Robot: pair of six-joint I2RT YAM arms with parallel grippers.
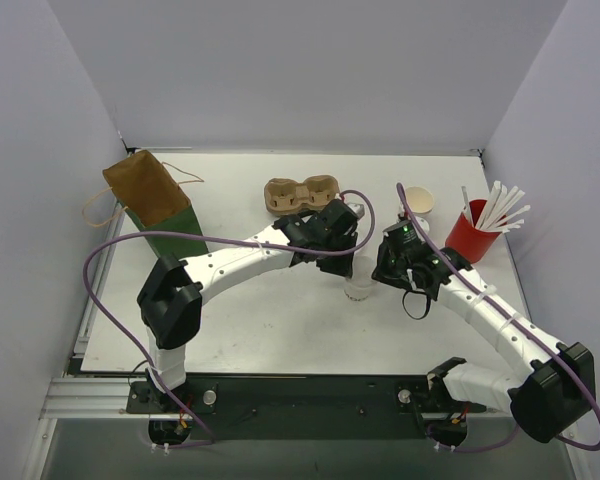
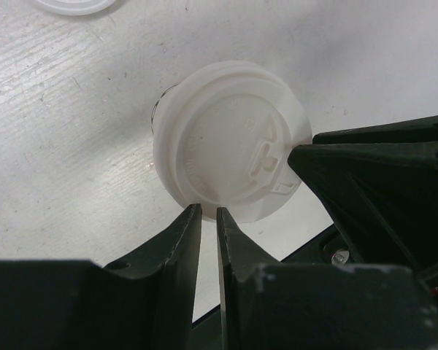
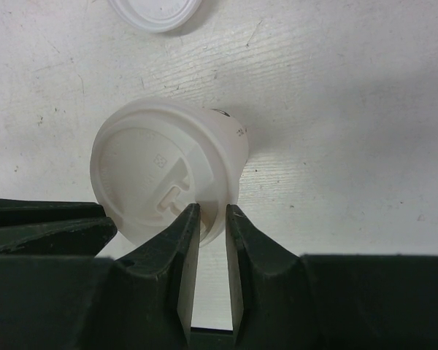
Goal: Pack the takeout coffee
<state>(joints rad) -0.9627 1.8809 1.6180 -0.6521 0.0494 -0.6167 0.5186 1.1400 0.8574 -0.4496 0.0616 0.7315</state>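
Note:
A white paper cup with a white lid (image 1: 361, 290) stands on the table between my two grippers. In the left wrist view the lidded cup (image 2: 230, 138) lies just past my left gripper (image 2: 209, 213), whose jaws are almost closed with nothing between them, tips at the lid's near rim. My right gripper (image 3: 212, 213) has its narrow-set jaws on the rim of the lid (image 3: 160, 171). Its fingers (image 2: 379, 182) also show in the left wrist view. A second cup (image 1: 420, 200), open with a tan inside, stands at the back right.
A brown pulp cup carrier (image 1: 300, 193) sits at the back centre. A red cup of white straws (image 1: 472, 235) stands at the right. A brown and green paper bag (image 1: 155, 200) lies at the back left. A loose white lid (image 3: 157, 11) lies just beyond the lidded cup.

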